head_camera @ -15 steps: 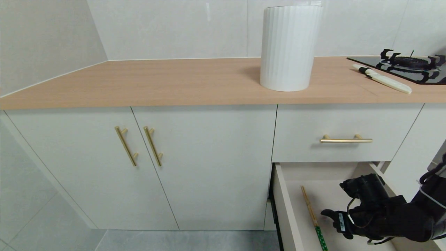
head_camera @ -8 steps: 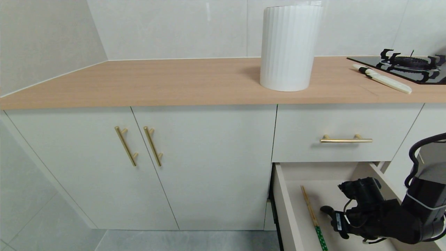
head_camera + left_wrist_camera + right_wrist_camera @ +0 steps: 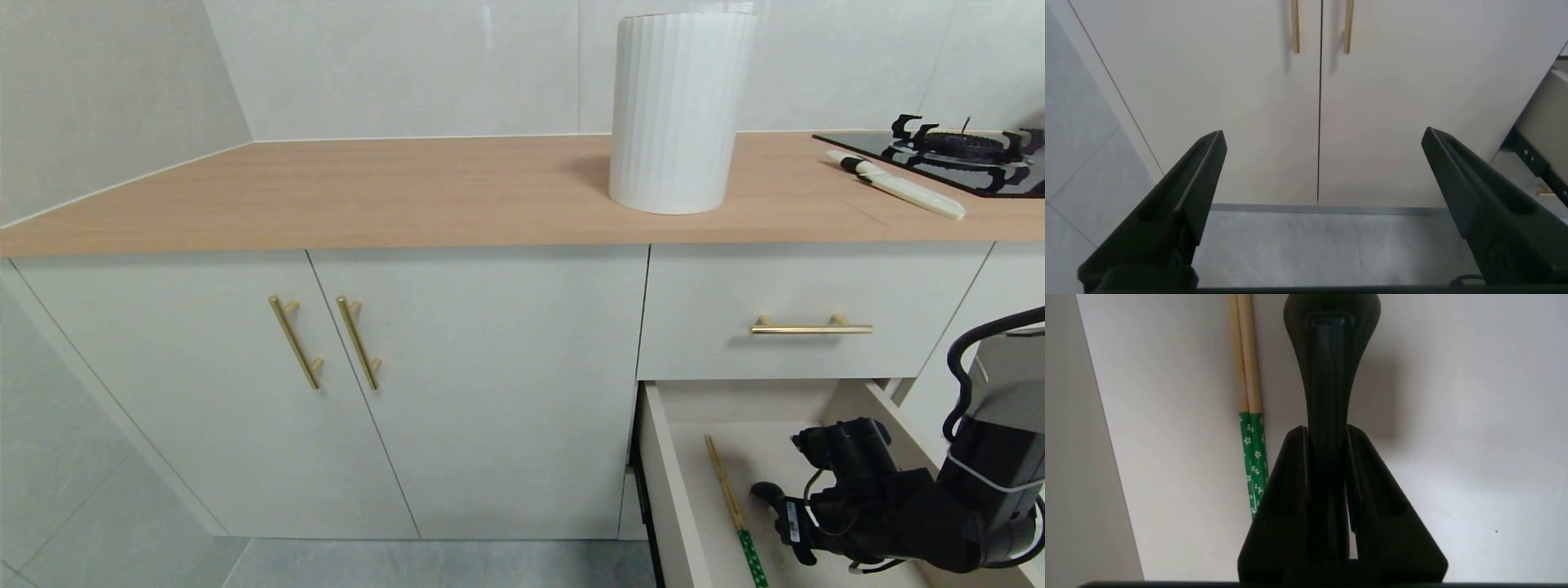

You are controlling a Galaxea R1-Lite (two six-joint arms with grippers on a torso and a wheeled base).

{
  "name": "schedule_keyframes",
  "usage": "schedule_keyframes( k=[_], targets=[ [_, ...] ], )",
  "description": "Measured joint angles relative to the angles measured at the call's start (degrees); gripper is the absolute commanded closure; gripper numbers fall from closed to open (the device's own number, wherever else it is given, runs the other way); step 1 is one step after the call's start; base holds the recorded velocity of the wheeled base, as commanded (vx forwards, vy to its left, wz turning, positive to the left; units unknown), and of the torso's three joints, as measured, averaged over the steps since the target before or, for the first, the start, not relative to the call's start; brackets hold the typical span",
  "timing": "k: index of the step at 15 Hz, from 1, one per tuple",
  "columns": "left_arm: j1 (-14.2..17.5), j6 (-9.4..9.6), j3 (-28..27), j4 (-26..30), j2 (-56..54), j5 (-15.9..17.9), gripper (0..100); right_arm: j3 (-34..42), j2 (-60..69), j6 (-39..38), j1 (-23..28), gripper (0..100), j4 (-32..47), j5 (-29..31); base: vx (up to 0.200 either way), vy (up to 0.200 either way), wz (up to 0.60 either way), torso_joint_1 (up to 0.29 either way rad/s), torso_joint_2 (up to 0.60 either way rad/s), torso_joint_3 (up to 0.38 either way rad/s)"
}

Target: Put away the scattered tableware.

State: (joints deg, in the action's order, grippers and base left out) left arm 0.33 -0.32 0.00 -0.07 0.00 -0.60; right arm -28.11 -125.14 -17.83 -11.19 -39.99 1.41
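Note:
A pair of wooden chopsticks [image 3: 733,513] with green patterned ends lies along the left side of the open lower drawer [image 3: 668,490]. My right gripper [image 3: 769,493] hangs inside that drawer just right of the chopsticks [image 3: 1247,392], shut on a black spoon. A white knife [image 3: 895,185] with a black band lies on the wooden counter at the right, beside the stove. My left gripper [image 3: 1323,151] is open and empty, low in front of the double cabinet doors.
A tall white ribbed container [image 3: 674,110] stands on the counter [image 3: 367,192]. A black gas stove [image 3: 963,155] sits at the far right. The upper drawer with its gold handle [image 3: 811,329] is closed above the open one. Grey floor tiles [image 3: 1315,245] lie below the doors.
My right arm has shifted: its upper link has come into view at the right edge and the gripper has edged slightly down inside the drawer. The chopsticks lie unchanged.

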Motion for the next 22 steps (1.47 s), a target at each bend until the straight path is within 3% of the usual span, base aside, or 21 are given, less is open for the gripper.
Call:
schedule_keyframes(
  k=[8,15,19,22],
  targets=[
    [0.0,0.00,0.0,0.0,0.0,0.0,0,1.1,2.6,0.0,0.5,0,-0.4,0.0,0.000,0.000,0.00,0.000,0.00,0.000],
    [0.0,0.41,0.0,0.0,0.0,0.1,0,5.7,18.6,1.5,0.7,0,-0.4,0.5,0.000,0.000,0.00,0.000,0.00,0.000],
    [0.0,0.21,0.0,0.0,0.0,0.1,0,7.8,29.0,2.5,-0.5,0,0.2,1.0,-0.200,0.000,0.00,0.006,0.00,-0.001],
    [0.0,0.18,0.0,0.0,0.0,0.1,0,7.8,35.5,3.7,-1.2,0,6.2,1.0,-0.200,0.000,0.00,-0.004,0.00,0.002]
  ],
)
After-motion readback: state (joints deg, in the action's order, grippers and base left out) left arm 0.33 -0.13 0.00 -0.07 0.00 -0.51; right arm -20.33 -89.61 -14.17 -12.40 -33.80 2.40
